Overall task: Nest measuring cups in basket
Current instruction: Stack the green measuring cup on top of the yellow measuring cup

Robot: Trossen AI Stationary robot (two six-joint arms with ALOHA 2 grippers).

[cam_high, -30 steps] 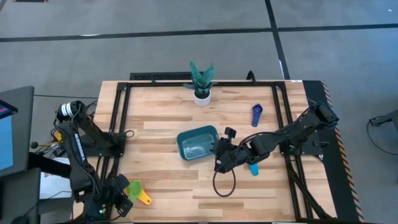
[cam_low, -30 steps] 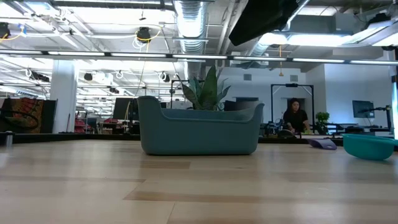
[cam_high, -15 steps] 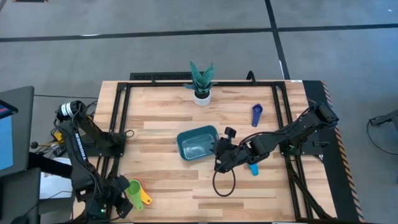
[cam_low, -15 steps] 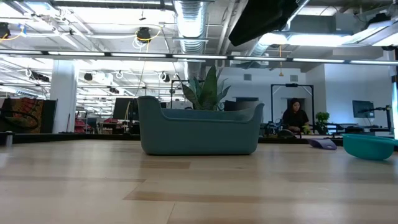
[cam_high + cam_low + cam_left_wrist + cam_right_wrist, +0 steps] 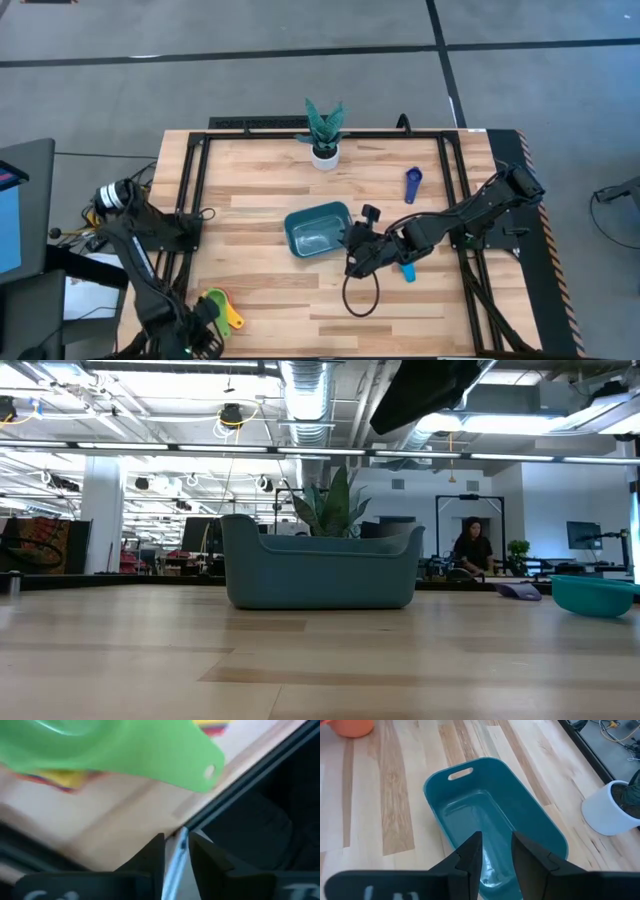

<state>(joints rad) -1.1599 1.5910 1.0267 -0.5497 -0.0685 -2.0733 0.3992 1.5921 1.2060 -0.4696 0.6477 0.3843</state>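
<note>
Your left gripper (image 5: 205,325) sits low at the near left corner of the desk (image 5: 270,300) with its fingers (image 5: 152,857) only slightly parted, while your right arm reaches in from the right, its gripper (image 5: 352,238) mid-desk with fingers (image 5: 470,855) narrowly apart.

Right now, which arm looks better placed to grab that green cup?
The left arm: its gripper is at the green measuring cup near the table's front left corner. The right gripper is far off by the teal basket.
</note>
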